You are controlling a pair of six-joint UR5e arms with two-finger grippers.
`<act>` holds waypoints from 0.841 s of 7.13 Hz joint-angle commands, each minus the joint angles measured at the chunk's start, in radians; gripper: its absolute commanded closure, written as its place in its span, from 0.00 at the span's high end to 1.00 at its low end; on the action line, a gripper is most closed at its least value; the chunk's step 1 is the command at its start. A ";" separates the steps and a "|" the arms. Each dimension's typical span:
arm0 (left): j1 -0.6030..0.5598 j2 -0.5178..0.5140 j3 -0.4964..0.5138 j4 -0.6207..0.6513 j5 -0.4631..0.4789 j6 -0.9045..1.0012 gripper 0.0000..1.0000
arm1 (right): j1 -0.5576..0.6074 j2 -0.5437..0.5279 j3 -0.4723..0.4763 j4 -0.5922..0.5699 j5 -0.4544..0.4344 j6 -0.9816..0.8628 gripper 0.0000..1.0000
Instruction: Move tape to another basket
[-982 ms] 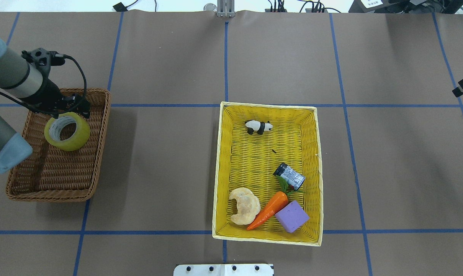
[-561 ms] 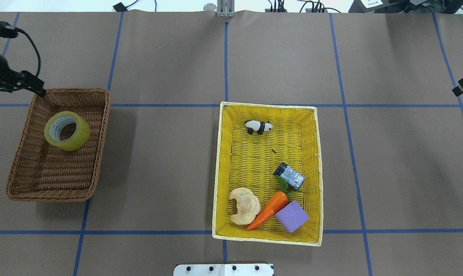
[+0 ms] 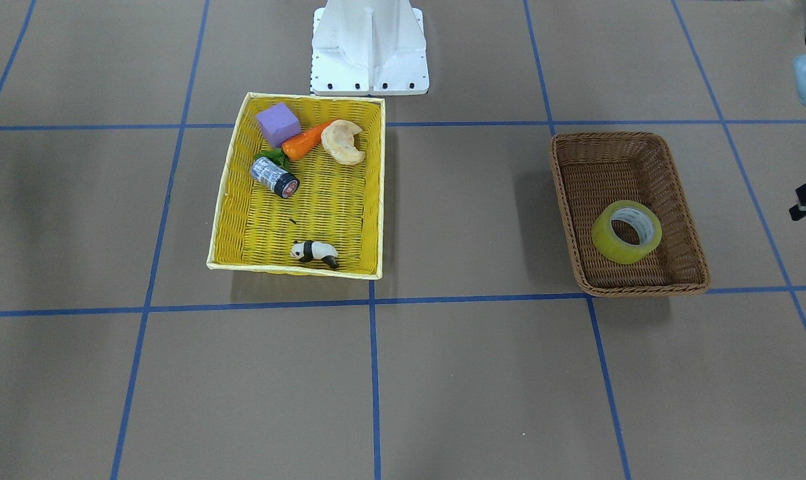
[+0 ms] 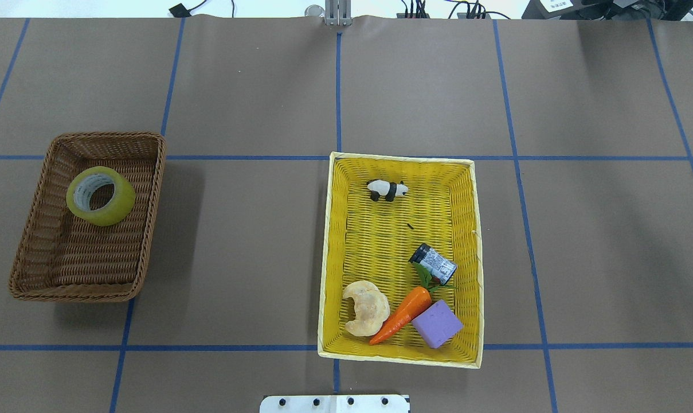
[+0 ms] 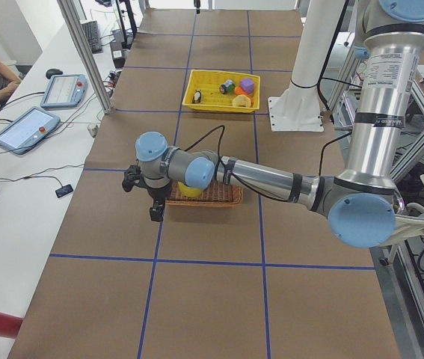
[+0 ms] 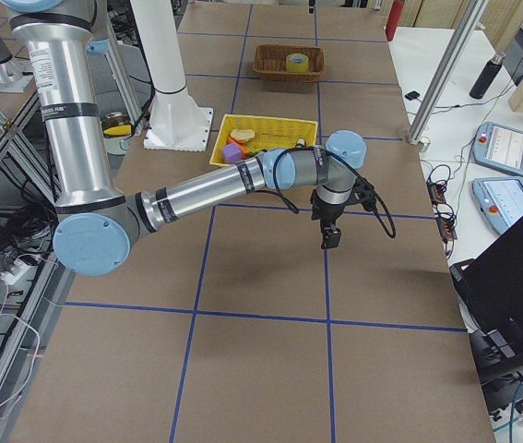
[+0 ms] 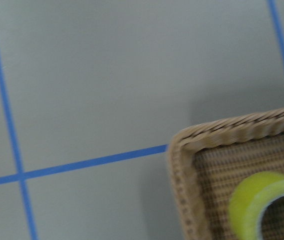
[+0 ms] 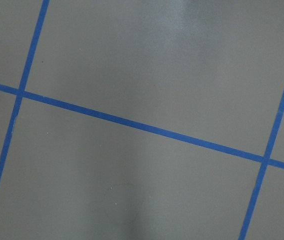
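The tape [image 4: 100, 195], a yellow roll with a whitish core, lies in the far part of the brown wicker basket [image 4: 151, 150] at the table's left. It also shows in the front view [image 3: 626, 231] and in the left wrist view [image 7: 264, 206], with the basket's corner [image 7: 182, 165] beside it. My left gripper [image 5: 154, 212] hangs past the basket's outer end, apart from the tape. I cannot tell whether it is open. My right gripper [image 6: 332, 238] hangs over bare table far on the right. I cannot tell its state either.
A yellow basket [image 4: 400, 162] at the table's middle holds a panda figure [image 4: 387, 189], a battery [image 4: 433, 263], a carrot [image 4: 400, 315], a croissant [image 4: 366, 308] and a purple block [image 4: 437, 323]. The robot's white base [image 3: 369, 50] stands in front of it.
My left arm has pulled back from over the brown basket and left the overhead view. The tape stays in the basket. The right gripper's tip has slid further toward the right edge.
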 commanded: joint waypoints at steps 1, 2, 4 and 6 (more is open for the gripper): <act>-0.076 0.019 0.010 0.000 -0.056 0.007 0.98 | 0.018 -0.001 -0.015 -0.006 0.000 -0.014 1.00; -0.083 0.024 -0.022 -0.002 0.070 0.006 0.98 | 0.018 -0.004 -0.023 -0.006 0.000 -0.014 1.00; -0.082 0.050 -0.019 0.003 0.051 -0.002 0.98 | 0.018 -0.012 -0.024 -0.006 0.000 -0.014 1.00; -0.080 0.060 -0.010 0.000 -0.034 -0.003 0.98 | 0.021 -0.022 -0.028 -0.005 0.000 -0.014 1.00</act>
